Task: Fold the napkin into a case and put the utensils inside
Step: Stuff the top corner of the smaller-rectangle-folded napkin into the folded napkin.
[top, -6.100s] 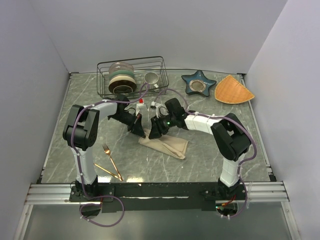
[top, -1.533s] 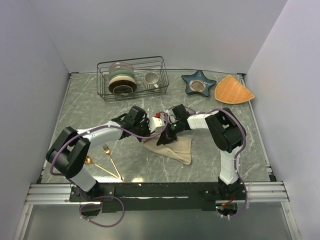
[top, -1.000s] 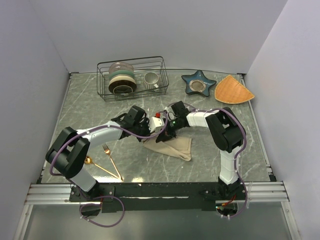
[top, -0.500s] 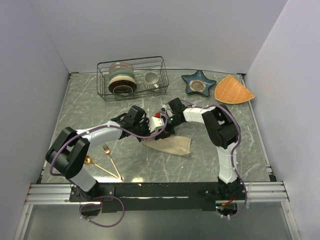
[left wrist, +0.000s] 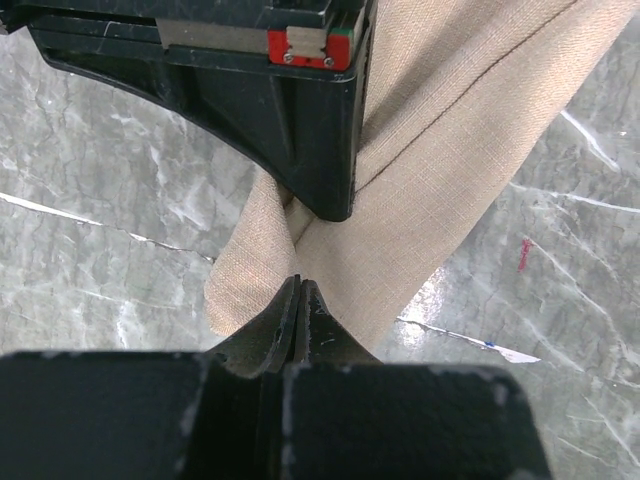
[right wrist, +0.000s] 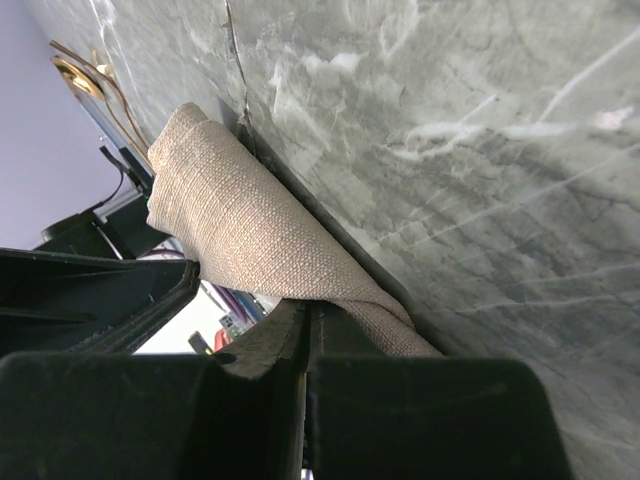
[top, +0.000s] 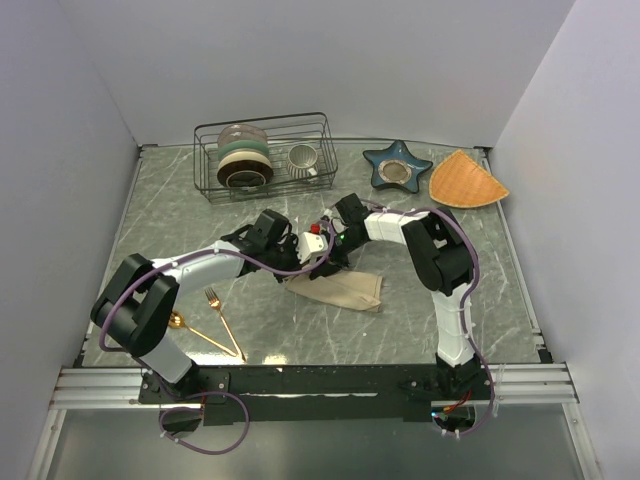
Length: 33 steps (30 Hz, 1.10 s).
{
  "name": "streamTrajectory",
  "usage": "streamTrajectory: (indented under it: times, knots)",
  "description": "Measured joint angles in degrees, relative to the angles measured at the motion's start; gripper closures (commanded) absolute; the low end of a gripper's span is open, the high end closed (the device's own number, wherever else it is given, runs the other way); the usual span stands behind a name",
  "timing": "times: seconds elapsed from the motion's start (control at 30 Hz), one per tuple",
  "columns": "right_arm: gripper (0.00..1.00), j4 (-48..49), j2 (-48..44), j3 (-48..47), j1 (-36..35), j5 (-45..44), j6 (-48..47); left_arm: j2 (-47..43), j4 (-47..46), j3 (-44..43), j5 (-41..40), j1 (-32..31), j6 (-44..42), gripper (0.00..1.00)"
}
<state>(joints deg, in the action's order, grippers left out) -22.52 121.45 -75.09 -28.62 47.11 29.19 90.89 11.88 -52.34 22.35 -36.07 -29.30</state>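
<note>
Both my grippers meet over the middle of the tabletop (top: 150,220), at the left end of the napkin (top: 345,289). The napkin lies there as a folded beige band running from my fingers toward the right edge. My left gripper (top: 299,271) has its jaws pressed fully together, and in the left wrist view the bunched cloth (left wrist: 450,150) runs down into their tips, so I have a pinch of fabric there. My right gripper (top: 334,262) is closed just as tightly. In its own view a twisted roll of the napkin (right wrist: 240,230) leads straight into the seam between its jaws, so it too grips the cloth. The two grippers are just beside each other, the right one's black finger (left wrist: 325,190) pressing into the fold right above my left fingertips. The fork (top: 220,315) and the spoon (top: 195,332) lie flat near the front-left corner, well apart from the napkin, their handles crossing toward the near edge. Along the far edge stand a wire rack (top: 265,125) holding plates and a mug (top: 303,158). To its right come a blue star-shaped dish (top: 397,165) and an orange mat (top: 466,180) by the far-right corner.
</note>
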Motion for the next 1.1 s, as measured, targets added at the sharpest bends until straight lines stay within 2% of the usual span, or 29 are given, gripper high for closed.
streamTrajectory:
  times: [0.57,0.7,0.83,0.87,0.9,0.97,1.07,1.1]
  knots:
    - [1.0,4.0,-1.3,0.5,1.6,-3.0,4.4,0.2,0.7,0.0,0.3,0.0,0.0,0.99]
    - [1.0,4.2,-1.3,0.5,1.7,-3.1,4.4,2.6,1.5,-0.4,0.3,0.0,-0.1,0.99]
    - [1.0,3.9,-1.3,0.5,1.7,-3.3,3.8,3.2,1.3,-0.4,0.3,0.1,0.1,0.84]
    - [1.0,3.9,-1.3,0.5,1.7,-3.5,3.6,3.0,1.1,-0.4,0.3,0.2,0.4,0.75]
    - [1.0,3.9,-1.2,0.5,1.7,-3.6,3.5,2.6,1.0,-0.4,0.3,0.3,0.5,0.72]
    - [1.0,3.9,-1.2,0.5,1.7,-3.6,3.3,1.8,0.7,-0.4,0.3,0.6,1.1,0.7]
    - [1.0,3.9,-1.2,0.5,1.7,-3.6,3.3,0.6,0.1,-0.4,0.2,0.9,1.5,0.77]
    - [1.0,3.9,-1.2,0.5,1.7,-3.6,3.3,0.4,-0.3,-0.4,0.2,1.0,1.6,0.75]
